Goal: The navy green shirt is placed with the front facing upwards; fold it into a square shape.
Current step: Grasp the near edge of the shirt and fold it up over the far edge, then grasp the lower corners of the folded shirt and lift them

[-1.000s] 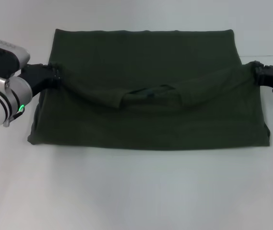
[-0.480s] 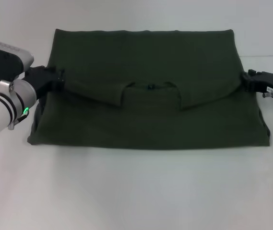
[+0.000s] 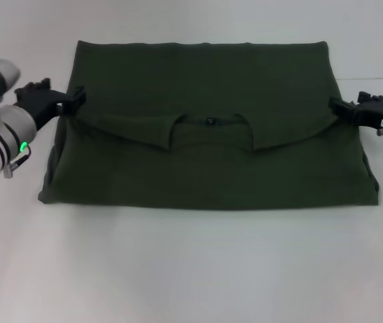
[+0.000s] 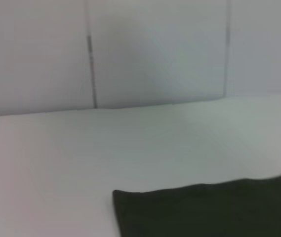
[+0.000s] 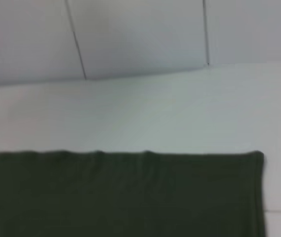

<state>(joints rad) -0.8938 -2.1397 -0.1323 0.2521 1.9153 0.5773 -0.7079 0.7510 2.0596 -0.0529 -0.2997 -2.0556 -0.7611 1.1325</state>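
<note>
My left claw (image 3: 60, 101) sits spread at the left edge of the navy green shirt (image 3: 208, 171), which lies folded flat on the white tabletop (image 3: 191, 269), neck label showing mid-fold. My right claw (image 3: 344, 111) touches its right edge; I cannot tell its grip.

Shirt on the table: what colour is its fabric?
Dark olive green, plain; the shirt shows best in the head view.
</note>
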